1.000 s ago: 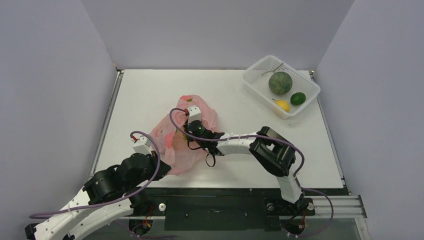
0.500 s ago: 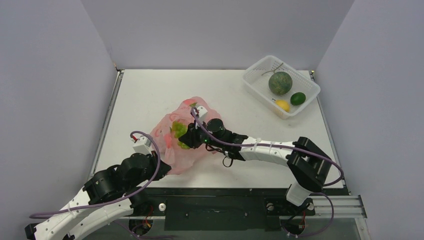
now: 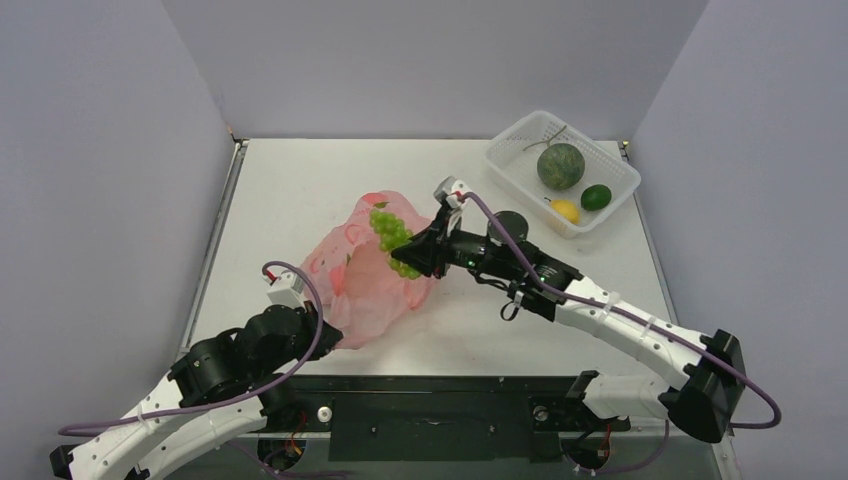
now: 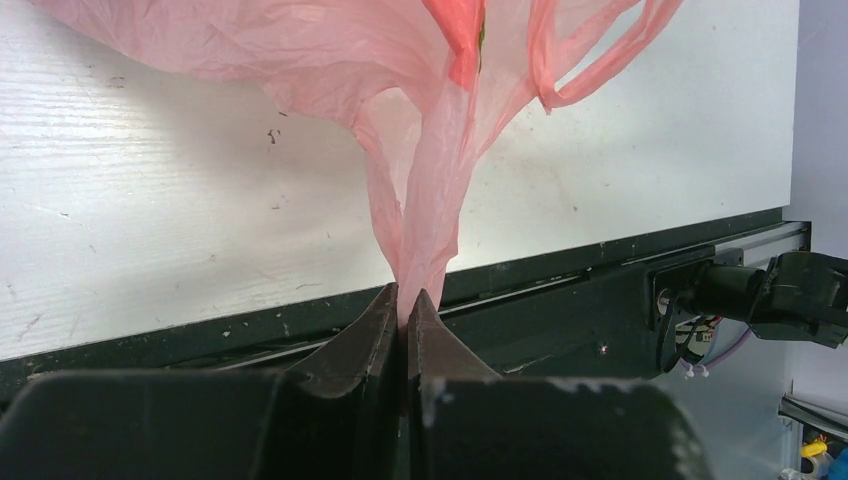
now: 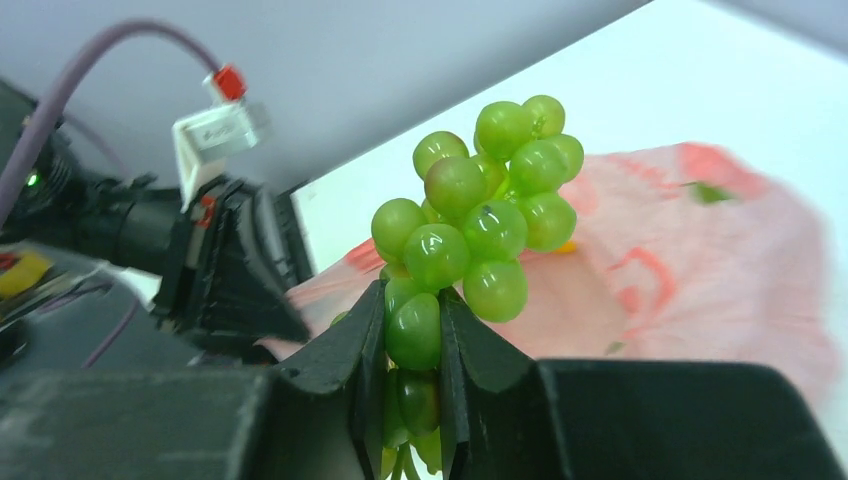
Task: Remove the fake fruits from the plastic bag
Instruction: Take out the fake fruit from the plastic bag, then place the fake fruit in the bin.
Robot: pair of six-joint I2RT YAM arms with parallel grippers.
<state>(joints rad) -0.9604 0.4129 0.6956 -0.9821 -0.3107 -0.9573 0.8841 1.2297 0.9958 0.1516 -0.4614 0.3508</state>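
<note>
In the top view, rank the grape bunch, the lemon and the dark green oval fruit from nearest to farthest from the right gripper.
1. The grape bunch: clamped in the right gripper, over the pink bag.
2. The lemon: in the basket, near its front edge.
3. The dark green oval fruit: in the basket, right of the lemon.

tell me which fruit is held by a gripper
The green grapes, clamped in the right gripper over the bag; the melon, green oval and lemon lie in the basket.
</note>
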